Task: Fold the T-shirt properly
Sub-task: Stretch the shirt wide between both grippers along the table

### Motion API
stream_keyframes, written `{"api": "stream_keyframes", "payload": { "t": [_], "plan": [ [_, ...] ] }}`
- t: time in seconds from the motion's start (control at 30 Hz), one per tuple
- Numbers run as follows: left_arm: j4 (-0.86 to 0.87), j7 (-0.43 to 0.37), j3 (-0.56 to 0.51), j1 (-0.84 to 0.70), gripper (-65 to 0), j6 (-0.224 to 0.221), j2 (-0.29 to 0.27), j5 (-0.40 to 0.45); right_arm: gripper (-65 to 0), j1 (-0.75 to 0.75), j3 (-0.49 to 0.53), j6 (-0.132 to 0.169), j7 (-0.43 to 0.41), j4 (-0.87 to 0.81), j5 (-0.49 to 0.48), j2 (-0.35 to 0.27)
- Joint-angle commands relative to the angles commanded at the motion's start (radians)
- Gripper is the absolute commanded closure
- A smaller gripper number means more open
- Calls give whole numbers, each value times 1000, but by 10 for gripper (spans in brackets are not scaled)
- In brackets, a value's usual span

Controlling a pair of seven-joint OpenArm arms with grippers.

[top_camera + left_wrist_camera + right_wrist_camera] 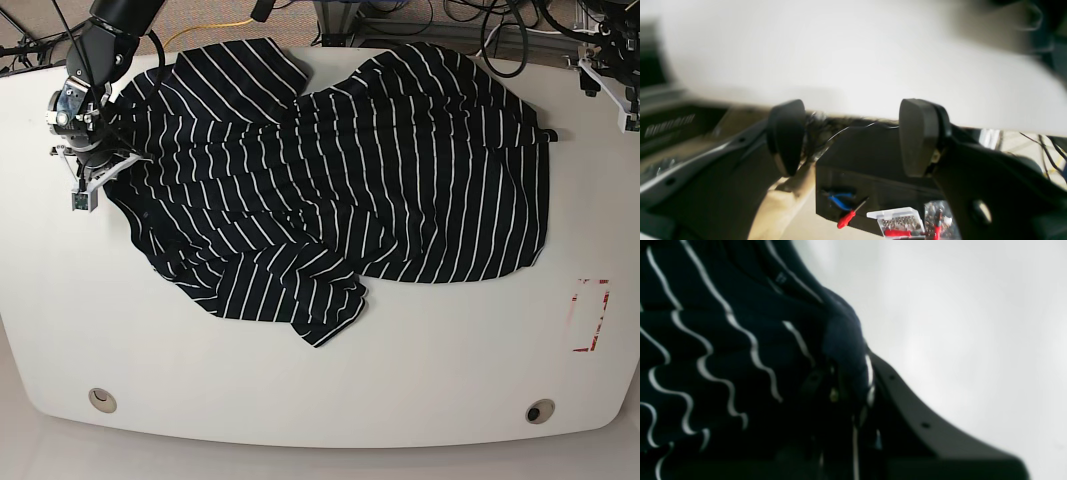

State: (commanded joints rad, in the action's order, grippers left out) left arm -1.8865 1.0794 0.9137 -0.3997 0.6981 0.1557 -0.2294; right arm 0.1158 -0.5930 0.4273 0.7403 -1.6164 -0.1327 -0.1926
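Our right tool (100, 170) is clenched on the T-shirt (400, 170) at its edge nearest that arm, the striped cloth bunched between the fingers in the right wrist view. The garment lies crumpled across the white table (320, 390), one part flopped over near the front. Our left tool (853, 136) hangs released, well off the cloth. We judge the pull should go outward and low, slowly, so the wrinkles flatten without dragging the whole shirt.

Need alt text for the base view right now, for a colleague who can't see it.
A striped T-shirt lies spread and rumpled across a white table, one sleeve folded over its lower edge. The right gripper sits at the shirt's left edge.
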Motion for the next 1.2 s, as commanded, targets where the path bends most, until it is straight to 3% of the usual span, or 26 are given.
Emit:
{"api": "stream_keyframes", "payload": {
  "t": [0.17,0.53,0.73,0.9,1.2],
  "plan": [
    [68,3,-43,57,-403,0,-5,0,0,0,0,2,0,-2,0,8],
    [-8,5,-244,-23,-403,0,-43,-3,0,23,2,2,0,0,0,9],
    [-29,2,-259,-74,-403,0,-35,-132,0,26,2,3,0,0,0,9],
    [-25,-2,-308,-83,-403,0,11,-195,0,26,2,3,0,0,0,9],
    [-6,-2,-319,-28,-403,0,-9,-138,0,25,2,5,0,2,-2,9]
  ]
}}
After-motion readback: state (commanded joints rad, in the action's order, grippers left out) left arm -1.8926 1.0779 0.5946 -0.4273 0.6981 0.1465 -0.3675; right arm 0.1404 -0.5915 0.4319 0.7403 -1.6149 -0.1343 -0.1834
